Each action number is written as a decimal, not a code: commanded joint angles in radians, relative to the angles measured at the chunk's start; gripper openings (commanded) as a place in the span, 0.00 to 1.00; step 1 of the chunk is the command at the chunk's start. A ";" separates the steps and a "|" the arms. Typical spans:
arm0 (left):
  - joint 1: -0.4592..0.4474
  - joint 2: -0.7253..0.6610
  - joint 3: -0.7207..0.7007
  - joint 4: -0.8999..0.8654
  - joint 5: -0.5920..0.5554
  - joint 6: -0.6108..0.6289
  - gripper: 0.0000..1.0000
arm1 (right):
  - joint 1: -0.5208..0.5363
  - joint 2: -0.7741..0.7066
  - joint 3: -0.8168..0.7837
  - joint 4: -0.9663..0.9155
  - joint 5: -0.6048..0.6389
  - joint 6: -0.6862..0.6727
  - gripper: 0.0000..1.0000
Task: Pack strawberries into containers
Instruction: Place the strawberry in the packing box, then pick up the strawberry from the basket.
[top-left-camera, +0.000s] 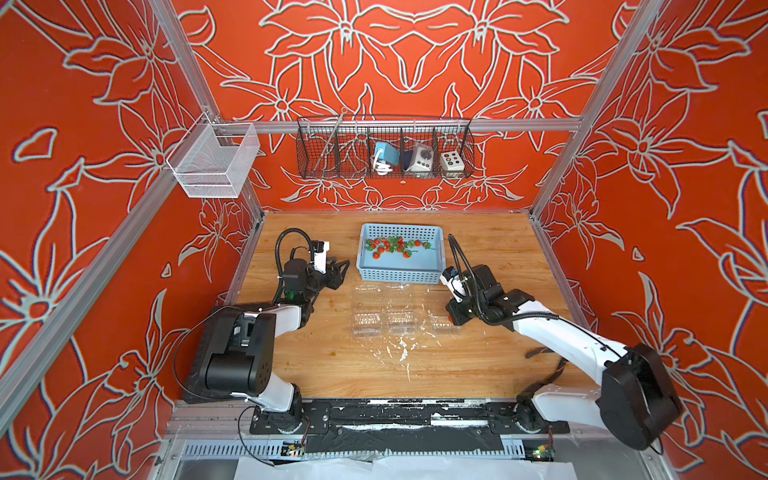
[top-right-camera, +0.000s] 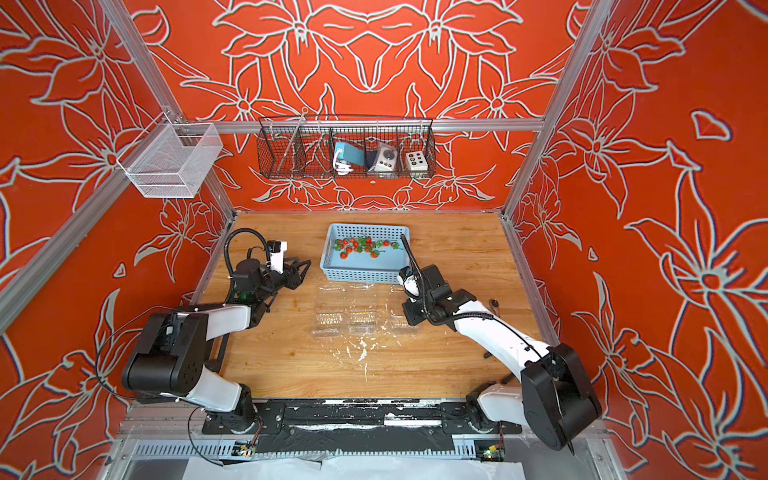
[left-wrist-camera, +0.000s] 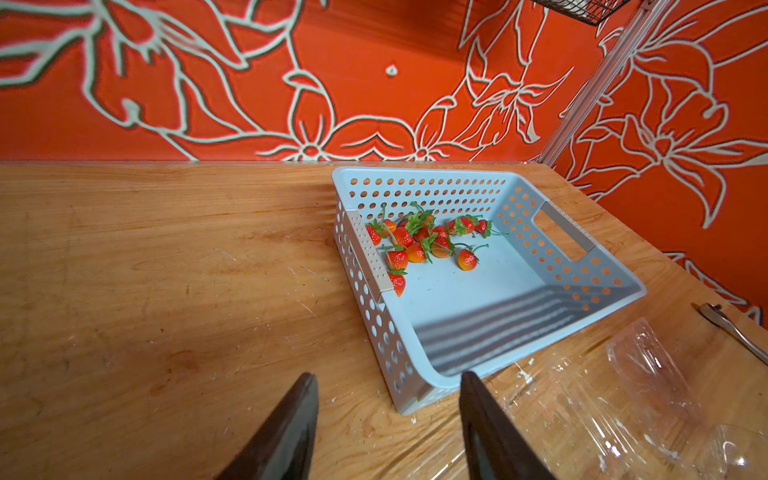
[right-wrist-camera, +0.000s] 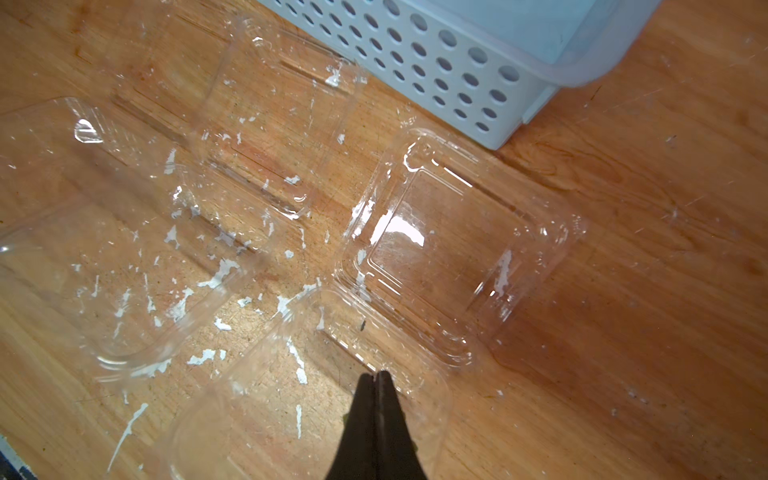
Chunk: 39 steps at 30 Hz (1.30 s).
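Observation:
Several red strawberries (top-left-camera: 392, 246) (left-wrist-camera: 419, 241) lie at the far end of a light blue perforated basket (top-left-camera: 399, 275) (left-wrist-camera: 573, 266). Three clear containers (top-left-camera: 366, 322) (top-left-camera: 402, 321) (top-left-camera: 444, 328) sit open in a row in front of it, lids (right-wrist-camera: 453, 249) laid flat toward the basket. My left gripper (top-left-camera: 343, 268) (left-wrist-camera: 388, 375) hangs open and empty left of the basket. My right gripper (top-left-camera: 452, 316) (right-wrist-camera: 375, 376) is shut over the rightmost container's base (right-wrist-camera: 299, 395). Green leaf tips peek from under its fingers, and in a top view a red strawberry (top-left-camera: 450, 319) shows at its tip.
A metal utensil (left-wrist-camera: 723, 320) (top-right-camera: 494, 303) lies on the wood near the right wall. White flecks (top-left-camera: 403, 353) mark the table in front of the containers. A black wire basket (top-left-camera: 384, 147) and a white mesh basket (top-left-camera: 214, 160) hang on the walls above.

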 joint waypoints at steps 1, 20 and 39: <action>0.003 0.003 0.015 0.008 -0.002 -0.005 0.54 | 0.012 0.013 -0.010 0.033 -0.007 0.026 0.00; 0.003 0.006 0.017 0.007 -0.001 -0.003 0.55 | 0.021 0.055 0.081 0.020 0.063 0.005 0.21; 0.002 0.006 0.018 0.006 0.004 -0.002 0.54 | 0.013 0.836 1.116 -0.245 0.299 -0.264 0.28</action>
